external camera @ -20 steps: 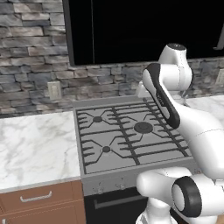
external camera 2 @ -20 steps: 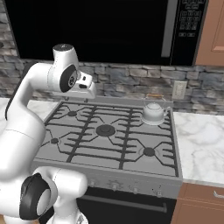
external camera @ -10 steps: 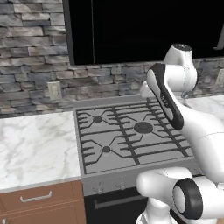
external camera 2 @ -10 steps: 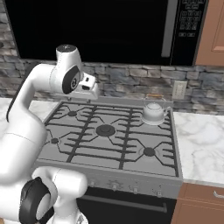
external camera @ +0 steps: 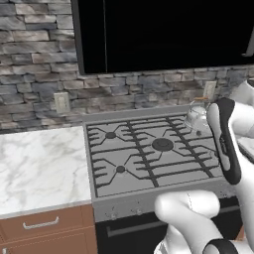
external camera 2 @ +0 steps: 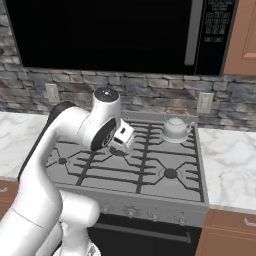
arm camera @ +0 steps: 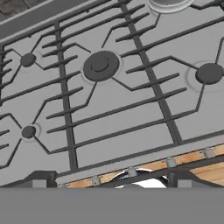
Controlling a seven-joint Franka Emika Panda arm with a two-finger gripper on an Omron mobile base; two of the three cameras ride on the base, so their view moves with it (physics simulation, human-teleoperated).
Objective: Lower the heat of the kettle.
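Observation:
The kettle point(external camera 2: 175, 129) is small and silvery-white with a thin arched handle, and it stands on the back right burner of the stove point(external camera 2: 150, 175). In the left base view the kettle point(external camera: 197, 117) sits just behind my arm. Its base shows as the kettle point(arm camera: 168, 2) at the top edge of the hand view. My gripper point(external camera 2: 120, 145) hangs over the middle of the grates, left of the kettle and apart from it. In the hand view the gripper point(arm camera: 109, 178) is open, its fingertips point(arm camera: 42, 177) wide apart, with nothing between them.
A row of small knobs point(arm camera: 131, 172) runs along the stove's front panel, also seen as the knobs point(external camera 2: 131, 212) under the grates. Marble counter point(external camera: 39, 163) lies left of the stove and more counter point(external camera 2: 230, 165) lies right. A dark microwave point(external camera 2: 110, 35) hangs above.
My arm has swung down and forward, bringing the hand from high beside the back wall to low over the middle of the stove. The kettle has not moved.

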